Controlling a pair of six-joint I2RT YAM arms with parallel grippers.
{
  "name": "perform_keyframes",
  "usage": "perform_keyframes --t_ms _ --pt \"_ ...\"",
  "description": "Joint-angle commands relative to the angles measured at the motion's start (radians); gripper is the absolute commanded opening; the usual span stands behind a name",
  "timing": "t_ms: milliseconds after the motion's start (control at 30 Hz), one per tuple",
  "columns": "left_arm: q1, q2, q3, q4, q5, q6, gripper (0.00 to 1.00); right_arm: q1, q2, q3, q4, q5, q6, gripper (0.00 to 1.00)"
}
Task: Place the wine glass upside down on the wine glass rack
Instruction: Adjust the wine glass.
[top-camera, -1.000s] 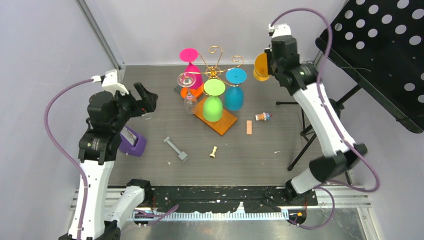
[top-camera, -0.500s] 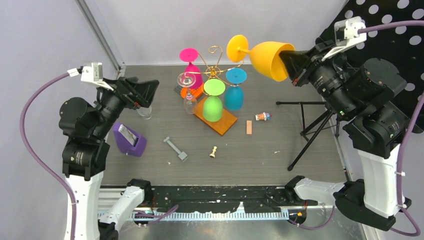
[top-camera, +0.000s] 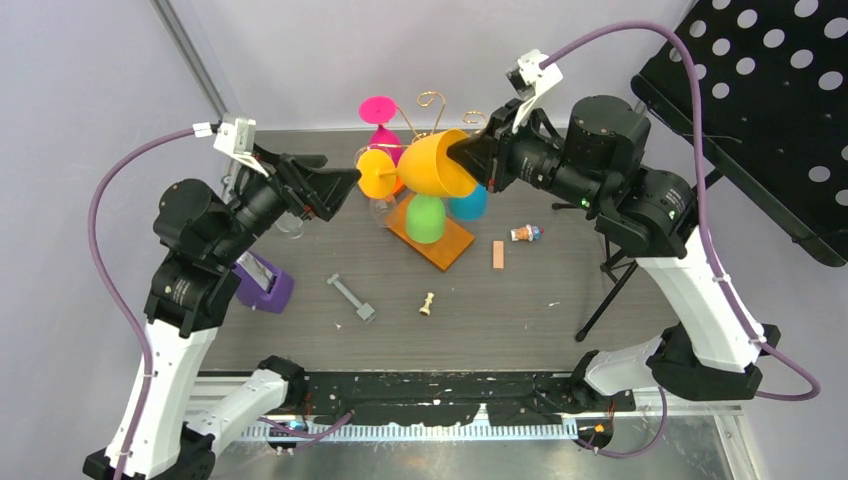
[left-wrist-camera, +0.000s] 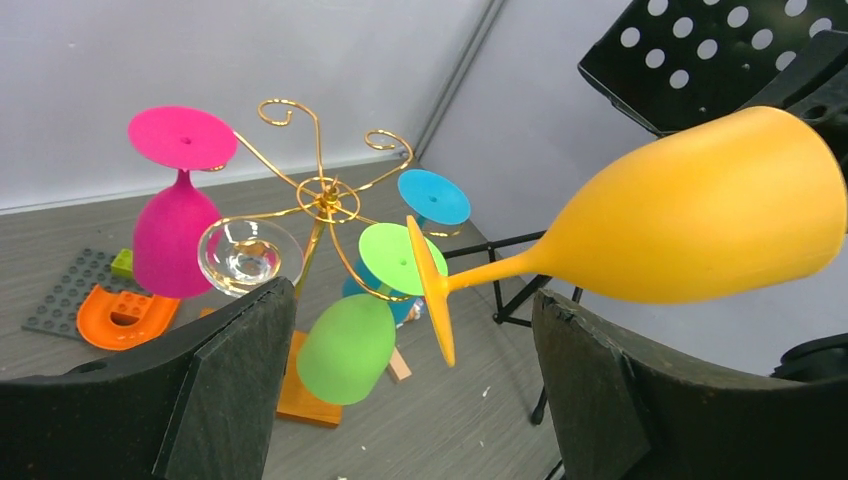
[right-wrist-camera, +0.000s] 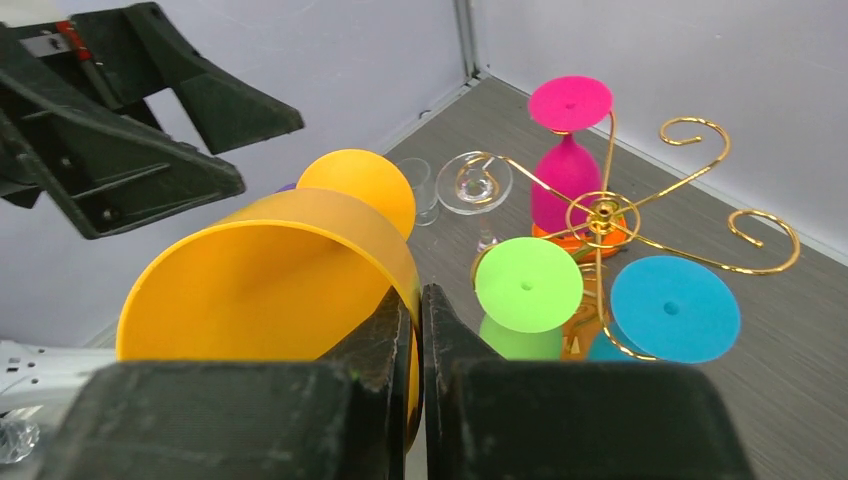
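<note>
Pinching the glass (left-wrist-camera: 700, 215) by its rim, the right hand (right-wrist-camera: 415, 300) holds it sideways just beside the top of the rack (left-wrist-camera: 325, 197), foot toward the left hand (top-camera: 340, 172), whose jaws gape facing that foot, probably to take it for hanging upside down.

The table (top-camera: 560, 300) is overlooked from high behind its near edge, while the wine glass rack (left-wrist-camera: 327, 197) is shared, closer, by both opposed wrist views.

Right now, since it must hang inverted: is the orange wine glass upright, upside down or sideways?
Sideways: the orange wine glass lies roughly horizontal, rim pinched in the right gripper.
</note>
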Motion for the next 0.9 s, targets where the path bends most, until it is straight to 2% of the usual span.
perform_keyframes --t_ms 0,167,300,500,600,667,733,800,867 --pt "-0.018 -0.007 -0.017 0.079 0.05 -0.028 0.84 0.036 -0.034 0.041 0.065 -0.028 0.007 0.06" --pt "-0.026 0.008 -0.028 0.049 0.056 -0.026 0.79 0.063 -0.053 0.008 0.103 -0.03 -0.001 0.06" --pt "-0.026 0.014 -0.035 0.046 0.08 -0.034 0.65 0.071 -0.091 -0.043 0.156 -0.032 -0.005 0.05" --pt "-0.026 0.023 -0.032 0.065 0.11 -0.054 0.32 0.075 -0.124 -0.104 0.214 -0.077 -0.011 0.06" --pt "-0.026 0.031 -0.031 0.092 0.114 -0.069 0.01 0.078 -0.133 -0.131 0.223 -0.129 -0.02 0.06" --pt "-0.026 0.032 -0.031 0.11 0.118 -0.071 0.0 0.079 -0.141 -0.147 0.221 -0.158 -0.033 0.08" --pt "-0.026 0.025 -0.041 0.141 0.124 -0.057 0.0 0.081 -0.163 -0.171 0.216 -0.158 -0.046 0.17" --pt "-0.026 0.014 -0.044 0.159 0.107 -0.032 0.0 0.081 -0.196 -0.198 0.204 -0.129 -0.067 0.32" --pt "-0.026 0.0 -0.039 0.153 0.073 0.014 0.0 0.081 -0.24 -0.231 0.184 -0.074 -0.093 0.38"
